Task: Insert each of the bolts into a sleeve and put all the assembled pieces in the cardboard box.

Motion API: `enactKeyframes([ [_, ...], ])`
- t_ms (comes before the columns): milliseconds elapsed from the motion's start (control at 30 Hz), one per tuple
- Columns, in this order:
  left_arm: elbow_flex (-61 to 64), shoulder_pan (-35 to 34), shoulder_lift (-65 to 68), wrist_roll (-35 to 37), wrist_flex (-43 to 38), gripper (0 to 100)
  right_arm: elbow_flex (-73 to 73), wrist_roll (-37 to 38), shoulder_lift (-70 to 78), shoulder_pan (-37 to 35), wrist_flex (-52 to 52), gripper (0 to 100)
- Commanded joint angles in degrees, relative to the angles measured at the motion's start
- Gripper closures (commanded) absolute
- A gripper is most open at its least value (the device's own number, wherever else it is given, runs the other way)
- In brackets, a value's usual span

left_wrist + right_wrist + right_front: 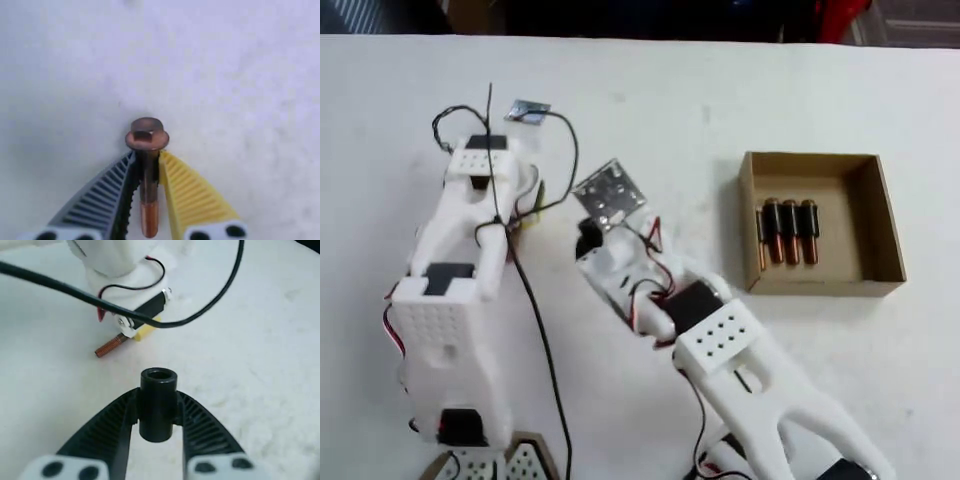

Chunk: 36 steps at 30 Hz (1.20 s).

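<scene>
My left gripper point(146, 156) is shut on a copper bolt point(148, 170), grey and yellow fingers clamping its shank just below the hex head. My right gripper point(158, 399) is shut on an upright black sleeve point(158, 405) with its open bore facing up. In the right wrist view the bolt's threaded end point(108, 348) sticks out of the left gripper point(137, 330), a short way beyond the sleeve. From above, both grippers sit close together at mid-table, the sleeve point(588, 238) right of the left gripper point(527, 212). The cardboard box point(820, 158) stands to the right.
Three assembled bolt-and-sleeve pieces point(788, 230) lie side by side in the box. A black cable point(535, 310) runs from the left arm across the table, and also crosses above the sleeve point(210, 305). Bare white tabletop lies between the grippers and the box.
</scene>
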Motion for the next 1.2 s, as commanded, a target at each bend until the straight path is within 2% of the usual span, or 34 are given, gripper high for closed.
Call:
enactKeyframes([
  [0,1.1,-1.1,-0.1,-0.6,-0.7,98,-3.5,-0.8,-0.3,-2.2,-2.3,98.2],
  [400,1.1,-1.1,-0.1,-0.6,-0.7,98,-2.2,-0.9,-17.5,-1.5,4.7,98.2],
  [500,1.1,-1.1,-0.1,-0.6,-0.7,98,-1.6,-1.1,-19.3,0.4,4.8,98.2],
  [933,1.1,-1.1,-0.1,-0.6,-0.7,98,10.3,-2.5,-31.6,1.0,1.1,98.2],
  [1167,1.1,-1.1,-0.2,-0.6,-0.5,98,13.1,-2.5,-33.4,0.8,0.7,98.2],
])
